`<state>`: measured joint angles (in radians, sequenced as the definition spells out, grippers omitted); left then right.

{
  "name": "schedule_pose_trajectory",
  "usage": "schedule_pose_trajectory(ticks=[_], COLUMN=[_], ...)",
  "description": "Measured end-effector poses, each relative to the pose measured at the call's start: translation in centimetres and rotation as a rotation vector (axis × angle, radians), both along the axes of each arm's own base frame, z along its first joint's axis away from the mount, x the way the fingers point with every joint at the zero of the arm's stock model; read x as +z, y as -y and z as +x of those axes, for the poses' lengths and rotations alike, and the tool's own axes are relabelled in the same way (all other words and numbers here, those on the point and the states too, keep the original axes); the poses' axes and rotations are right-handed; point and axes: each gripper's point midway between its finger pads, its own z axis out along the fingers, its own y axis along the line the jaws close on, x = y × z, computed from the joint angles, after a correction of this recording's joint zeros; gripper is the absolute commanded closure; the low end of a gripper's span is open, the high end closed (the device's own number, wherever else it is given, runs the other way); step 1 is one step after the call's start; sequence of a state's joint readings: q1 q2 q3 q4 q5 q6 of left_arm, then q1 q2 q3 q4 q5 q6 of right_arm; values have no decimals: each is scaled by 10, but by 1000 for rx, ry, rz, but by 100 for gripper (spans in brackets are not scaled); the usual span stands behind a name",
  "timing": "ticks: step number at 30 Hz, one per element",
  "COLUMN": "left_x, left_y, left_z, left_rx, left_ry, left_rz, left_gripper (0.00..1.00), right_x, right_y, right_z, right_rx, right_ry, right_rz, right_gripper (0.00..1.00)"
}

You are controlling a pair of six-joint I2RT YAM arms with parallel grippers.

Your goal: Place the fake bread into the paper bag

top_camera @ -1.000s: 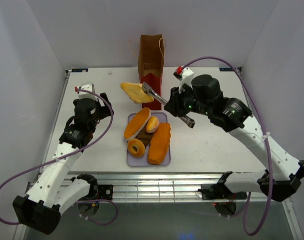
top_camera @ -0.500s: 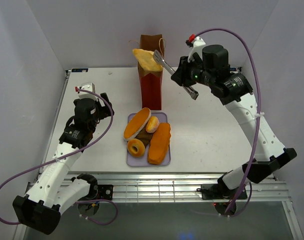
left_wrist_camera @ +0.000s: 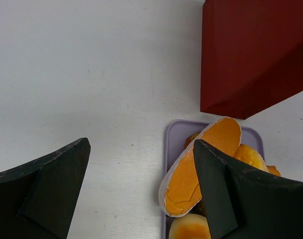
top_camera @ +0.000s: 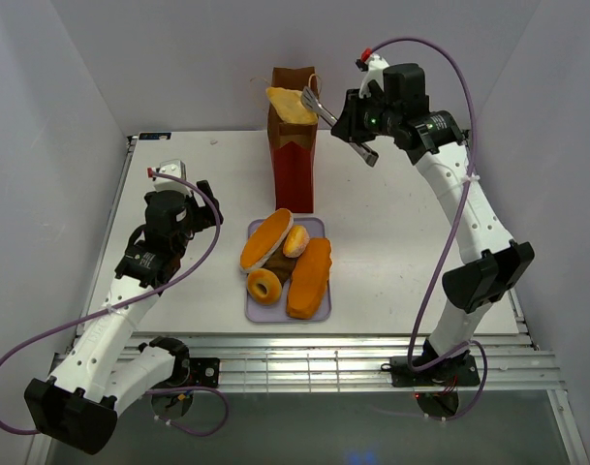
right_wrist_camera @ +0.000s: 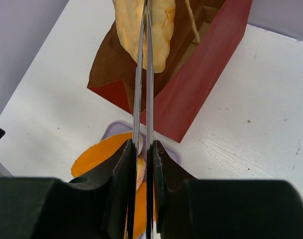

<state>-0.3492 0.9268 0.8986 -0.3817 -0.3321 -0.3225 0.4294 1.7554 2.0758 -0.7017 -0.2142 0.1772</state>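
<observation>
- Top external view: the right gripper (top_camera: 357, 124) is raised high at the back of the bench (top_camera: 420, 262), clenched on a pair of metal tongs (top_camera: 326, 114).
- The tongs pinch a flat tan wedge (top_camera: 290, 105), held at the open mouth of the bag (top_camera: 293, 165).
- Right wrist view: the tong blades (right_wrist_camera: 143, 74) run almost closed, with the wedge (right_wrist_camera: 161, 30) between them near their tips. Its lower tip hangs over the bag's opening (right_wrist_camera: 116, 69); whether it is below the rim cannot be told.
- The bag stands upright on the bench, just behind the lavender tray (top_camera: 315, 226).
- On the tray lie a left loaf (top_camera: 265, 239), a bun (top_camera: 295, 240), a donut (top_camera: 264, 286) and a right loaf (top_camera: 309, 278), packed close together, with a brown piece (top_camera: 280, 266) partly hidden among them.
- The left gripper (left_wrist_camera: 136, 194) is released, its fingers spread wide and holding nothing. It hovers well above the bench, just left of the tray.
- Left wrist view: the left loaf shows an orange face with a pale edge, and the bag's red base sits behind it.
</observation>
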Motion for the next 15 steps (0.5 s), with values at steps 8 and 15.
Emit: schedule_pose_trajectory(ticks=[8, 15], left_x=[0, 0], left_y=[2, 2], left_z=[0, 0], left_rx=[-8, -10], left_ry=[-1, -1], left_rz=[-3, -4], left_gripper=[5, 5], right_x=[-4, -3], right_y=[6, 2], right_z=[8, 6], right_rx=[-3, 19], right_ry=[-16, -18], right_rz=[9, 18], right_gripper=[63, 60])
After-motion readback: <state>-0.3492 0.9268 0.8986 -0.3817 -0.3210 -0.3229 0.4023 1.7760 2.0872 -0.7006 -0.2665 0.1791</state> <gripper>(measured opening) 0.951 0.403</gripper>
